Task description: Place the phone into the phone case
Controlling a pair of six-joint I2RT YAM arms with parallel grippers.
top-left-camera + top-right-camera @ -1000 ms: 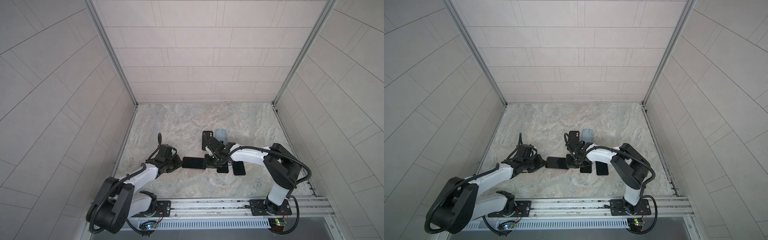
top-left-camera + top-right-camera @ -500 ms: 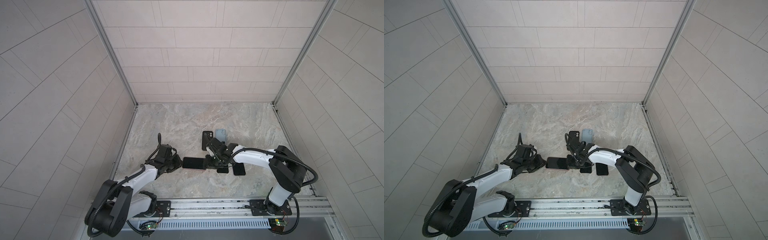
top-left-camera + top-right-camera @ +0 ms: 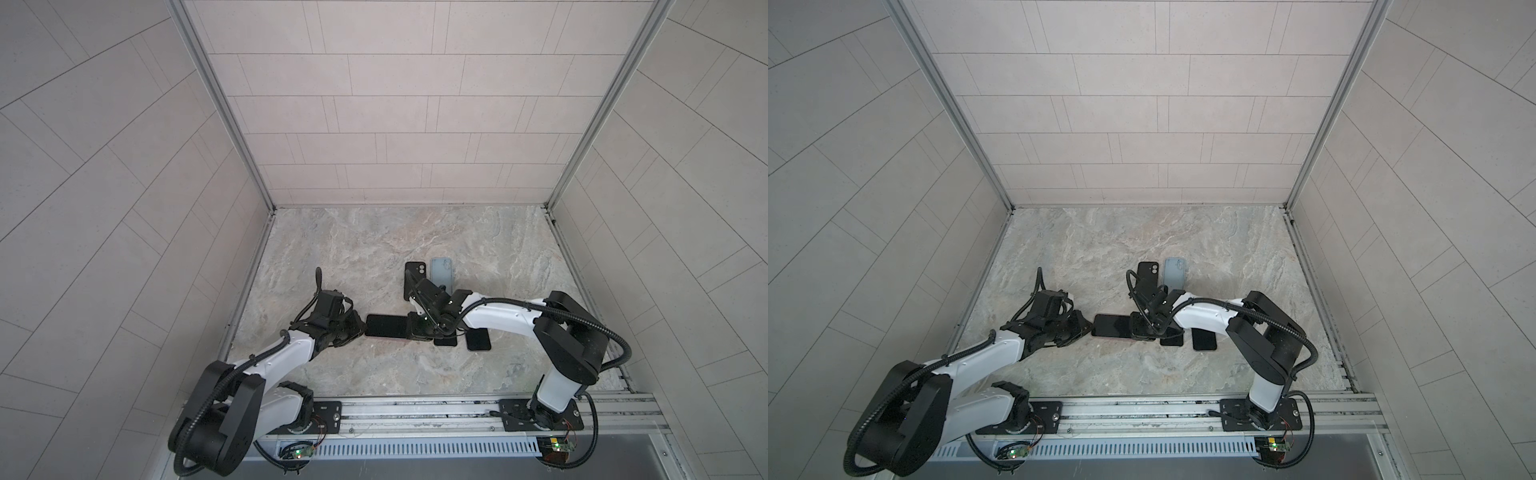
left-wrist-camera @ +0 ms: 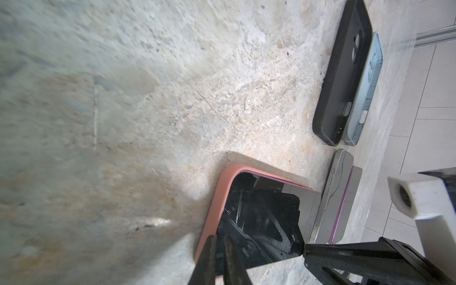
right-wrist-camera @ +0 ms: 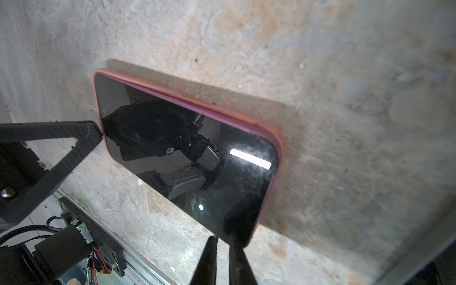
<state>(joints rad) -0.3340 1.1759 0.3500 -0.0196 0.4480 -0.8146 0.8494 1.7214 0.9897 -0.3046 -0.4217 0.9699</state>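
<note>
We see the glossy black phone (image 5: pixel 187 148) lying flat in its matte pink phone case (image 4: pixel 214 202) on the veined stone table (image 3: pixel 374 249). Its long axis runs crosswise between the left gripper (image 4: pixel 219 239) and the right gripper (image 5: pixel 223 239). Both pairs of jaws are pinched almost shut at its short ends.

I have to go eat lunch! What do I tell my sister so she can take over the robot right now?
Left gripper: jaws almost shut, tips at one end of the pink case.
Right gripper: jaws almost shut, tips on the phone at the opposite end.
Phone lies screen up inside the pink case, between both grippers.
Done: phone laid in the case.
Left to do: probably nothing more on this phone; it looks seated flat, the purple strip is the case's inner wall.
</note>
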